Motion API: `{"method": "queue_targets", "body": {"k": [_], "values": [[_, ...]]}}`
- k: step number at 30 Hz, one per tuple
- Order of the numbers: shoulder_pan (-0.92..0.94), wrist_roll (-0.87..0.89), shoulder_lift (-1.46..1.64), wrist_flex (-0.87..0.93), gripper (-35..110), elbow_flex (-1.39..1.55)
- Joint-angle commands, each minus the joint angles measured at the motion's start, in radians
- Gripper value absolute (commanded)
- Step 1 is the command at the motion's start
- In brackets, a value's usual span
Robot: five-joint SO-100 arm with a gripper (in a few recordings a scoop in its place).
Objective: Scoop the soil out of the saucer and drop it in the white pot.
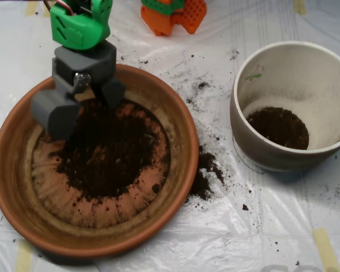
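- Saucer (175, 122): large terracotta dish, fills the left and lower-left of the frame; wide rim, radial ridges showing on the base along its lower and left parts.
- Soil (110, 153): dark, crumbly heap on the saucer's base, sitting centre to upper-centre; ridged clay bare around its lower edge.
- Spilled soil (207, 173): a small dark patch on the plastic just outside the saucer's right rim, with loose grains scattered up toward the top centre of the frame.
- White pot (246, 116): right side of frame, upper-middle, standing apart from the saucer. Dusty inner walls; a dark layer of soil at the bottom (279, 127). Small green fleck on the inner wall, upper left.
- Gripper (82, 105): grey clamshell at upper left, hanging over the saucer's upper-left rim and inner slope. The two shells stand spread apart, one larger half at left over the saucer's left inner wall, a smaller dark half at right; released, nothing visibly held. Lower edges sit at the upper-left margin of the soil heap; contact cannot be told.
- Green arm segment (79, 22): above the gripper, at the top-left edge of the frame.
- Orange plastic part (175, 17): top centre, perforated, partly cropped.
- Tabletop (260, 226): covered in clear, wrinkled plastic sheet; strips of yellowish tape at lower right and lower left.
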Motion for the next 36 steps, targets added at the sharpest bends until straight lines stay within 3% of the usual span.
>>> {"method": "queue_targets", "body": {"k": [1, 10, 16, 25, 36], "values": [[0.049, -0.006, -0.046, -0.049, 31, -0.023], [0.048, -0.058, -0.230, 0.072, 36, -0.201], [0.035, -0.071, -0.373, 0.204, 28, -0.379], [-0.002, -0.054, -0.368, 0.221, 24, -0.376], [-0.040, 0.003, -0.218, 0.176, 0, -0.235]]}}
